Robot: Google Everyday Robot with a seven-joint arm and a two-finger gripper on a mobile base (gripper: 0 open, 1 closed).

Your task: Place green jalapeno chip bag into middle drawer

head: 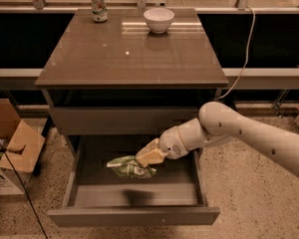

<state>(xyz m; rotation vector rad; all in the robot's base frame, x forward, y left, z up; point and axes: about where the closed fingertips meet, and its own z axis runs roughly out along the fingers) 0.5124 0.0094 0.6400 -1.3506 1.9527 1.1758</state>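
The green jalapeno chip bag (128,167) hangs over the open middle drawer (134,215), above its grey floor. My gripper (147,157) reaches in from the right on a white arm and is shut on the bag's right end. The bag sits toward the drawer's middle, below the closed upper drawer front. Its shadow falls on the drawer floor in front of it.
A brown glossy tabletop (134,54) carries a drinks can (97,6) at the back left and a white bowl (159,20) at the back. Open cardboard boxes (12,148) stand on the floor to the left. A cable (245,54) hangs at the right.
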